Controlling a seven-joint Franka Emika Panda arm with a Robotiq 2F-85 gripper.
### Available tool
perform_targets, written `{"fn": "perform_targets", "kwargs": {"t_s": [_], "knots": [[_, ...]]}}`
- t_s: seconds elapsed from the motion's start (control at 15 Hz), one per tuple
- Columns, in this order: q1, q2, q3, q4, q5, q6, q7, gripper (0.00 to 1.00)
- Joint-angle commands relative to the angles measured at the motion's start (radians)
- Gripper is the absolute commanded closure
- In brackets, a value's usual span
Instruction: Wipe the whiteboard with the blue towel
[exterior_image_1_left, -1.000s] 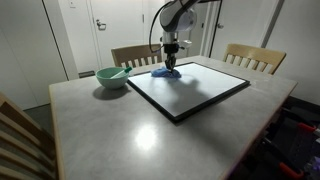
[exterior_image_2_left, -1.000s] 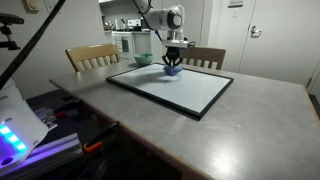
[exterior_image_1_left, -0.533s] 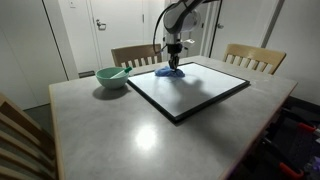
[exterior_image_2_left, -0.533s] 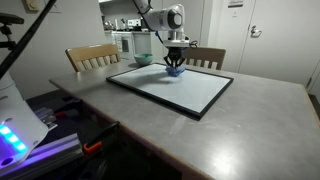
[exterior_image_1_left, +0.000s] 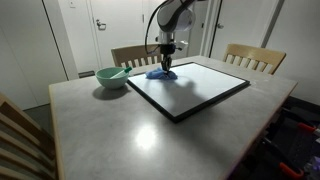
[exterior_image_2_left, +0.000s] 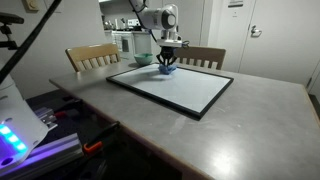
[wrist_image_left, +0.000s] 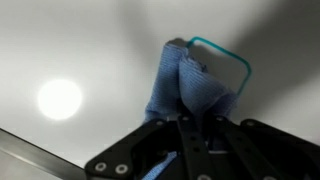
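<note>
- Since the earlier frames the end effector (exterior_image_1_left: 164, 66) has slid the towel (exterior_image_1_left: 160, 73) a little sideways along the board's (exterior_image_1_left: 195, 88) far edge, toward the bowl (exterior_image_1_left: 112, 77).
- Its fingers are clamped on the bunched towel (wrist_image_left: 185, 90), which hangs straight below them and meets the white board (wrist_image_left: 80, 60).
- The towel (exterior_image_2_left: 167, 68) sits at the far corner of the board (exterior_image_2_left: 175, 90), on the bowl's side. Nearly all the white area lies on the camera side of the end effector in both exterior views.
- The board lies flat on the surface (exterior_image_1_left: 120, 135), set roughly parallel to its edges, so the likely stroke runs back across the board's length.
- The arm comes down from above with the wrist pointing almost straight down.
- In the wrist view a thin teal line (wrist_image_left: 225, 55) curves beside the towel. I cannot tell what it is.
</note>
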Motion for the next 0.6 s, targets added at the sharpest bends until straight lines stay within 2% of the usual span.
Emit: {"fn": "perform_targets", "kwargs": {"t_s": [0.0,0.2,0.53], "knots": [[-0.008,-0.025,0.069,-0.044,0.049,0.003,-0.041,0.97],[0.002,-0.023,0.1,-0.048,0.062,0.009,-0.056,0.97],[0.012,-0.029,0.097,-0.069,0.053,0.007,-0.046,0.97]]}}
